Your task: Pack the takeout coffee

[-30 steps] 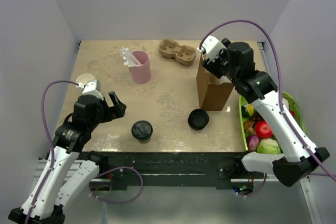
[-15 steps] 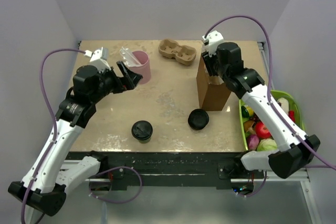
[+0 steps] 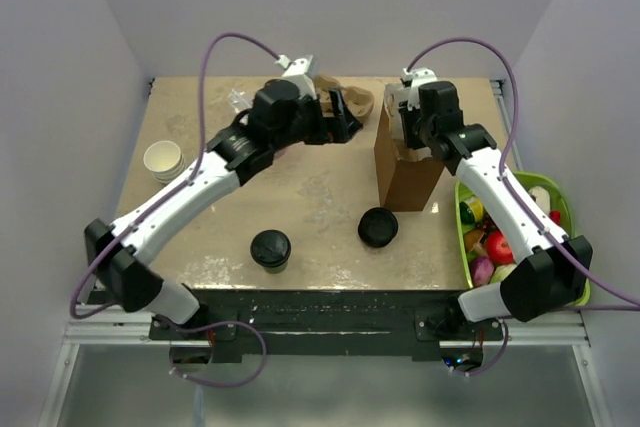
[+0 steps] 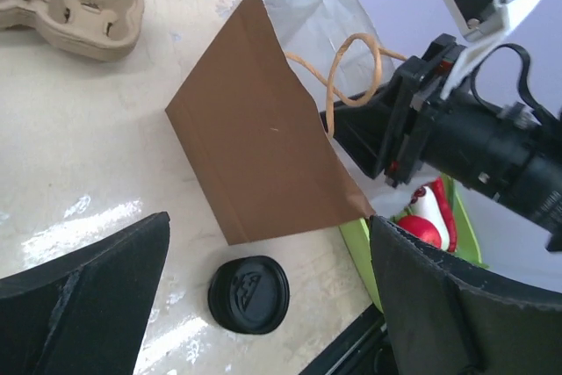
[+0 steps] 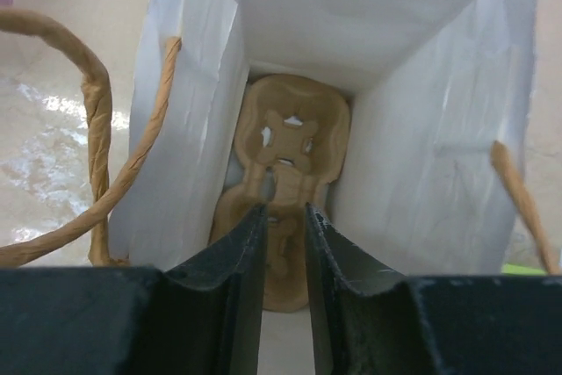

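The brown paper bag point(image 3: 408, 172) stands upright and open-topped at the right of the table point(image 3: 320, 187). The takeout coffee point(image 3: 270, 249) stands upright well to the left of the bag and nearer the arm bases, untouched and apart from both grippers. Just in front of the bag's left corner lies a second round black lid point(image 3: 378, 228); whether a cup sits under it I cannot tell. To the right of the bag is 1 green basket point(image 3: 566, 215) of fruit and vegetables. Far to the bag's left is 1 stack of white cups point(image 3: 163, 158).

The left gripper point(image 3: 338, 125) hangs just left of the bag's far corner, its jaws spread wide and empty. That arm stretches across the table and covers much of the ground behind it. The right gripper point(image 3: 405, 144) hovers over the bag's mouth, its fingers point(image 5: 237, 287) drawn close with a narrow empty slit between them.

From above, only 1 cardboard cup carrier point(image 3: 352, 99) shows, lying beyond the bag's far left corner. The right wrist camera looks down inside the bag and finds a second carrier point(image 5: 283, 173) flat on its bottom, making 2. It also shows the bag's 2 twine handles point(image 5: 92, 138). The left wrist view shows the bag's brown side, the black lid below it, and the right gripper at the bag's rim beside a handle loop.
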Action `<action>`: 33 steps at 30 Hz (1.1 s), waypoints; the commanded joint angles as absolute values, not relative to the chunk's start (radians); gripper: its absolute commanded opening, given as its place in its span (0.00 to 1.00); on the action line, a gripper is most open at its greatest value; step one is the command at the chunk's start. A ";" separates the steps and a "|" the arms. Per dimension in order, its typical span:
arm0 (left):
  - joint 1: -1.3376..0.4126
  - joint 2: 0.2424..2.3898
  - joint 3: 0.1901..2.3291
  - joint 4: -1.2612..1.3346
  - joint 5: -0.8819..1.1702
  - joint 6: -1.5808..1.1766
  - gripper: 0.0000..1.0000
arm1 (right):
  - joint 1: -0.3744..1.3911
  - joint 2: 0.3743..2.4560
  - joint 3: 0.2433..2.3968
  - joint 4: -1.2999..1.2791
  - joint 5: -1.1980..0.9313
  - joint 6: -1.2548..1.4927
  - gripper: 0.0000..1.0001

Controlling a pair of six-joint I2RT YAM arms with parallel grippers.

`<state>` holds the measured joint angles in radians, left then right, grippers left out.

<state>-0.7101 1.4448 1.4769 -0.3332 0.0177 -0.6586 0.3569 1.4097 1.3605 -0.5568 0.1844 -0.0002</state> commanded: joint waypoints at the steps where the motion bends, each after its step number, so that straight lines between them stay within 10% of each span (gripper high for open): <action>1: -0.781 1.595 1.664 -0.340 -0.070 -0.614 1.00 | 0.347 1.423 1.351 -0.537 0.104 0.058 0.25; 12: -0.822 1.870 1.858 -0.413 -0.163 -0.618 0.75 | 0.344 1.563 1.347 -0.569 0.058 0.081 0.11; 33: -0.824 1.894 1.825 -0.374 -0.114 -0.609 0.59 | 0.339 1.798 1.295 -0.561 0.116 0.098 0.11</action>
